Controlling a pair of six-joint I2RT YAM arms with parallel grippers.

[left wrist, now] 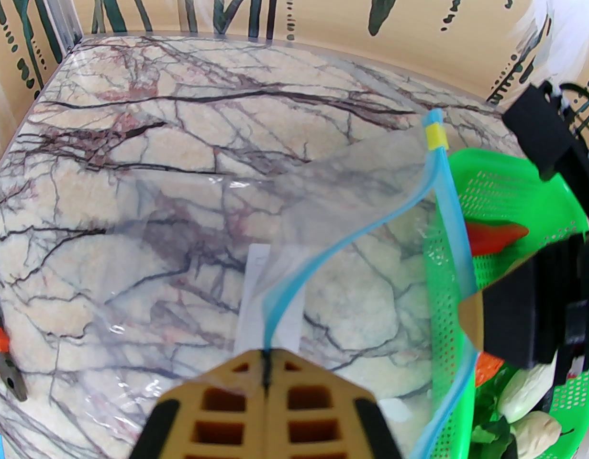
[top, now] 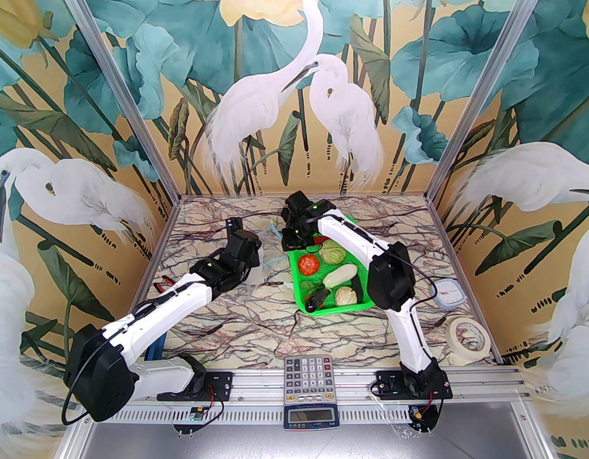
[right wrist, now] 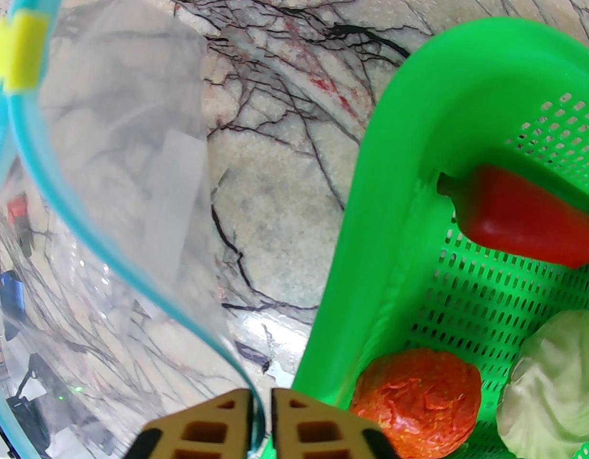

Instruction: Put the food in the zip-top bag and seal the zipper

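Left gripper [left wrist: 265, 357] clamped on the bag's [left wrist: 179, 237] zipper [left wrist: 450, 208]. Right gripper [right wrist: 261, 399] slightly parted, zipper in the gap. Bag just left of basket [right wrist: 371, 208]; food [top: 309, 264] in basket.

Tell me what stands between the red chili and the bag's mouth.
The wall of the green basket rises between the red chili and the zip-top bag, whose mouth gapes beside it; nothing else visible intervenes.
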